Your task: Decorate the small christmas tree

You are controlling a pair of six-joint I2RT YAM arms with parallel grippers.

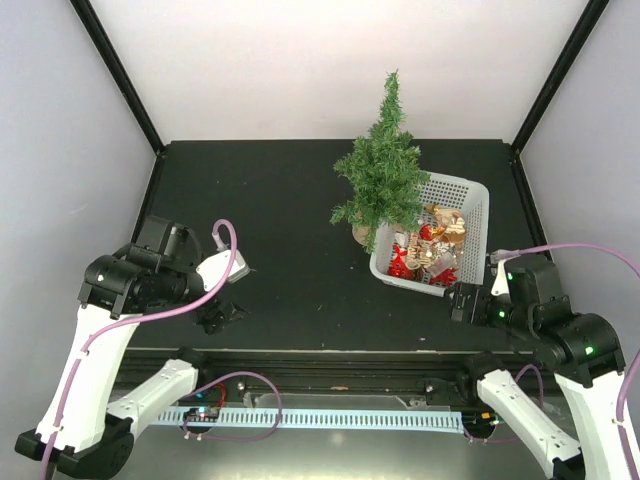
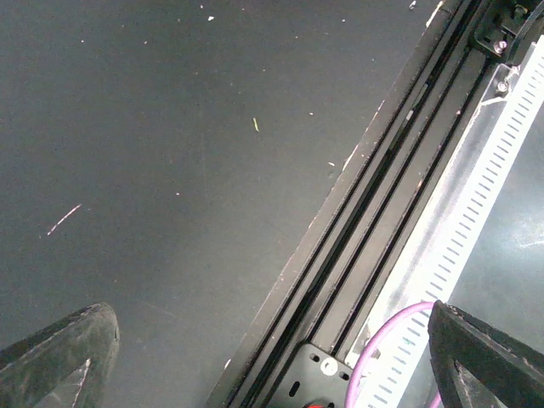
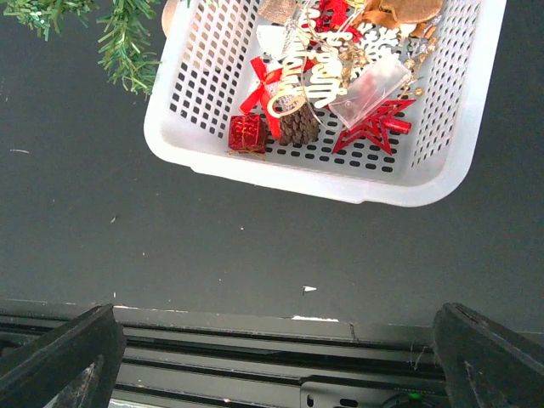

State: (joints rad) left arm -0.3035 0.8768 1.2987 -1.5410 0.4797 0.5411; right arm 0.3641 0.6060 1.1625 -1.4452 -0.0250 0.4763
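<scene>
We see the small christmas tree (image 1: 383, 180) standing upright on the dark worktop (image 1: 280, 220), right of centre and toward the far side. Its lower branches touch the left wall of a white basket (image 3: 340, 189). The basket holds a red gift box (image 3: 247, 133), a pine cone (image 3: 299, 127), a red star (image 3: 371, 127) and a gold script ornament (image 3: 310, 81), piled among other trinkets. We find the left pincer (image 2: 272, 365) spread wide with nothing between its fingers, hanging over bare worktop by the near edge, well apart from the tree. The right pincer (image 3: 272, 357) is likewise spread and empty, over the near edge just short of the basket.
</scene>
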